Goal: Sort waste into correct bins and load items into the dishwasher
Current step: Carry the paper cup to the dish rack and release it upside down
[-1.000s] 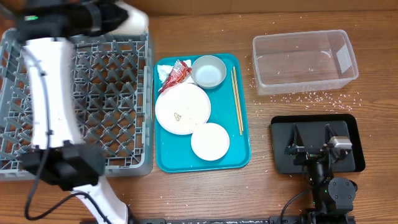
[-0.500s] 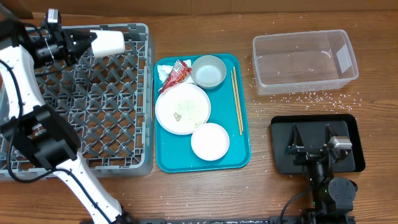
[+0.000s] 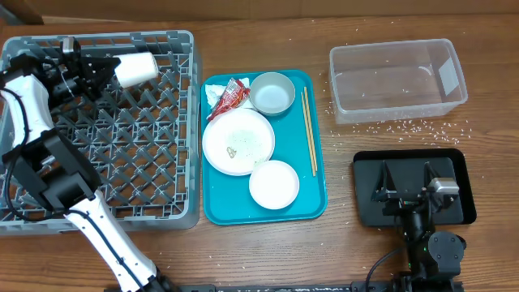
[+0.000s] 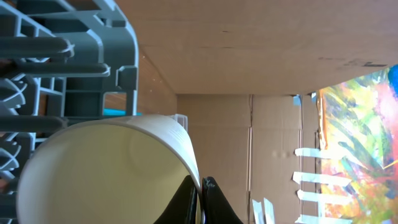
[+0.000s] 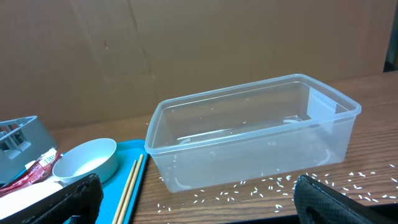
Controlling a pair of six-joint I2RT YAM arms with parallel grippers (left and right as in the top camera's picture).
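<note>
White ceramic cup [image 3: 136,68] was at the far end of the dish rack [image 3: 194,138], lying on its side, mouth towards the arm.

- Left gripper [image 3: 112,68]: clamped on the cup's rim. Left wrist view showed the black fingertips [image 4: 200,196] pinched together over the rim edge, one inside and one outside.
- Change over the last second: the left gripper was a blur by the rack's far-right corner, then steadied with the cup at the far wall. The cup then came a little inward, sitting over the lattice rather than the wall. Whether it touched the pegs could not be told from either view.
- Right gripper [image 3: 405,193]: parked above the black tray [image 3: 462,166], jaws spread wide, nothing between them. No movement across the three overhead frames.
- Unchanged on the teal tray [image 3: 316,186]: dinner plate [image 3: 238,142], grey bowl [image 3: 272,92], shallow bowl [image 3: 274,185], wrapper [image 3: 231,95], napkin [image 3: 212,94], chopsticks [image 3: 309,130]. Rice grains [image 3: 405,126] lay scattered around the clear tub [image 3: 389,107].

Judgement: the cup was in its placing step, first of four items for the rack. Release was not yet made. Waste sorting appeared untouched.
</note>
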